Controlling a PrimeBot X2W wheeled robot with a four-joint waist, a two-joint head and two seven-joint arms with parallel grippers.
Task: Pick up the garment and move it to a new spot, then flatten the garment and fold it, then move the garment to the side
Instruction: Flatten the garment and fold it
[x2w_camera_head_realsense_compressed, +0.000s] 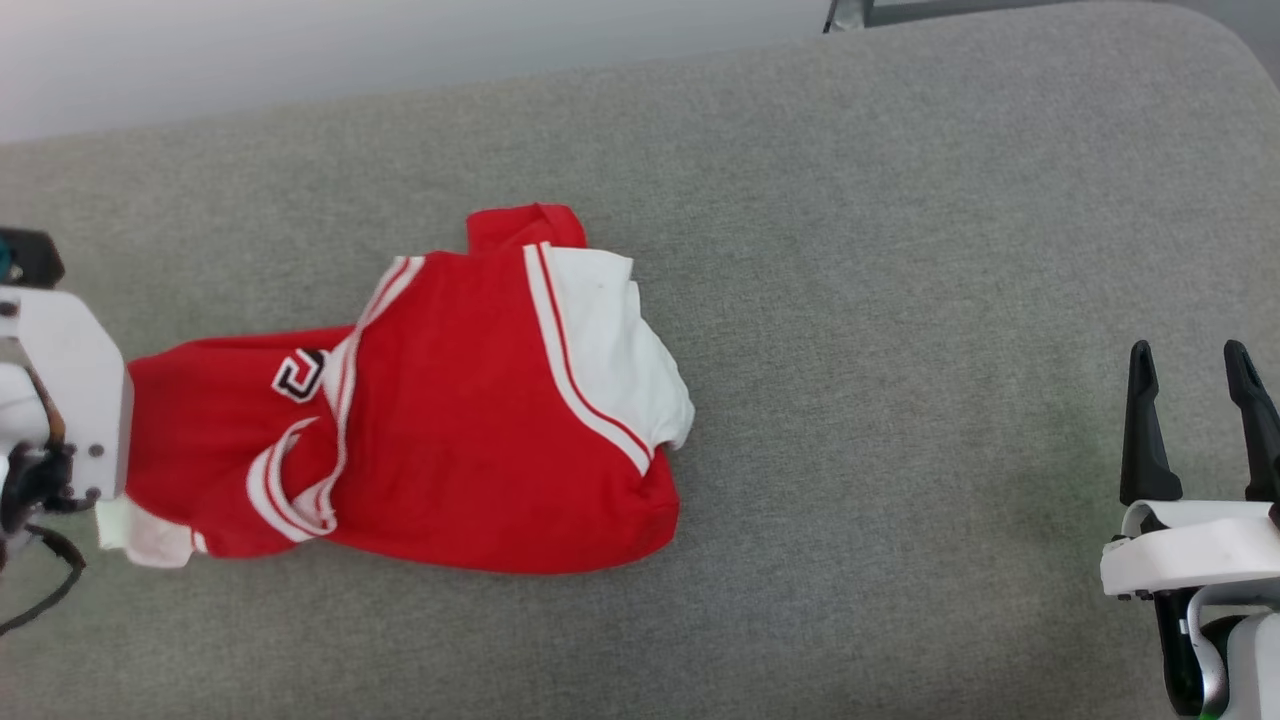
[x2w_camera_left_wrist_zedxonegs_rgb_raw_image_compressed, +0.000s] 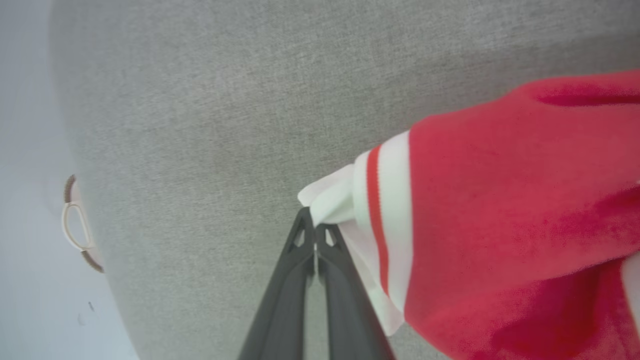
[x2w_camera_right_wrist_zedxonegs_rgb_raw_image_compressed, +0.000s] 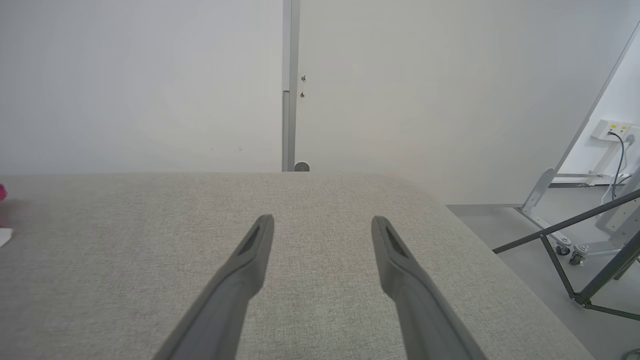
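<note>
We saw the garment (x2w_camera_head_realsense_compressed: 450, 420) lying crumpled on the grey padded surface (x2w_camera_head_realsense_compressed: 900, 200), left of the middle in the head view. Its red body was bunched up, one white sleeve end with red-and-white stripe trim faced the right, and part of the black, white-outlined print showed near the left.

Our left gripper (x2w_camera_left_wrist_zedxonegs_rgb_raw_image_compressed: 314, 227) was at the garment's left end. Its two dark fingers were pressed together and pinched the other white sleeve end (a sliver of white cloth showed between them in the left wrist view). The fabric there gathered toward the fingertips. We could not tell whether that end was lifted clear of the surface.

Our right gripper (x2w_camera_head_realsense_compressed: 1190, 365) was well apart from the garment, at the lower right of the head view over bare grey surface. Its fingers were spread wide with nothing between them.
</note>
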